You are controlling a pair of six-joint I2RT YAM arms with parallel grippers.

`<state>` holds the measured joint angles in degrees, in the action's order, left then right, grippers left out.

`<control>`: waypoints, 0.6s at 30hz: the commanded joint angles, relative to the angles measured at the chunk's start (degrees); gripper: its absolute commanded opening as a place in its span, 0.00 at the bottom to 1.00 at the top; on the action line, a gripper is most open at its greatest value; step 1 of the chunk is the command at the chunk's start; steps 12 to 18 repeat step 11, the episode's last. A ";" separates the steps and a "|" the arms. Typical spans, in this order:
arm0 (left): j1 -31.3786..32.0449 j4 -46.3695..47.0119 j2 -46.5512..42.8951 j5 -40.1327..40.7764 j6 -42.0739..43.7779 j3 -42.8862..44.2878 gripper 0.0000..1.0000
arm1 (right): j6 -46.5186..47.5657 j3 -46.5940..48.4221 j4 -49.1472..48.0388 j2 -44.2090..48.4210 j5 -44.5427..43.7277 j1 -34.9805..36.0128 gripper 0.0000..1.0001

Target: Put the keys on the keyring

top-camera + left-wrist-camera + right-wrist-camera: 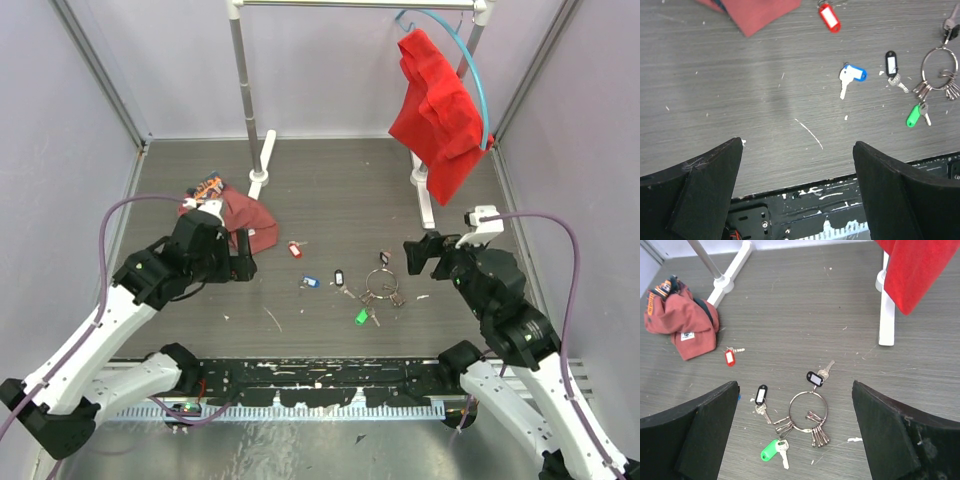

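Top external: keyring (pixel 368 284) lies flat on the table (pixel 340 190), front-centre, between the two arms. Loose keys (pixel 339 276) are scattered just left of it.

Left wrist: left gripper (pixel 797 145) spread wide, holding nothing. Blue-tagged key (pixel 852 76) lies beyond it on the table.

Right wrist: right gripper (pixel 795 385) spread wide, holding nothing. The keyring, with several keys bunched on it, lies just ahead.

Left gripper (pixel 246 262) and right gripper (pixel 412 255) are both raised well above the table, jaws spread wide, empty, angled inward facing each other.
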<state>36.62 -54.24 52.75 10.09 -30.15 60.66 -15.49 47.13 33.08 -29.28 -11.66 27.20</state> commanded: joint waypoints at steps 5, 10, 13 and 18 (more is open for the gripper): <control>-0.14 4.91 -8.44 5.10 -1.19 -9.12 0.98 | 1.03 -0.07 -1.93 2.88 0.66 -0.11 1.00; -0.15 4.60 -7.39 7.23 1.43 -9.86 0.98 | 1.63 -1.04 -2.25 3.10 0.62 -0.11 1.00; -0.15 4.88 -6.99 6.87 1.96 -9.83 0.98 | 1.79 -0.92 -2.35 3.27 0.59 -0.05 1.00; -0.15 4.88 -6.99 6.87 1.96 -9.83 0.98 | 1.79 -0.92 -2.35 3.27 0.59 -0.05 1.00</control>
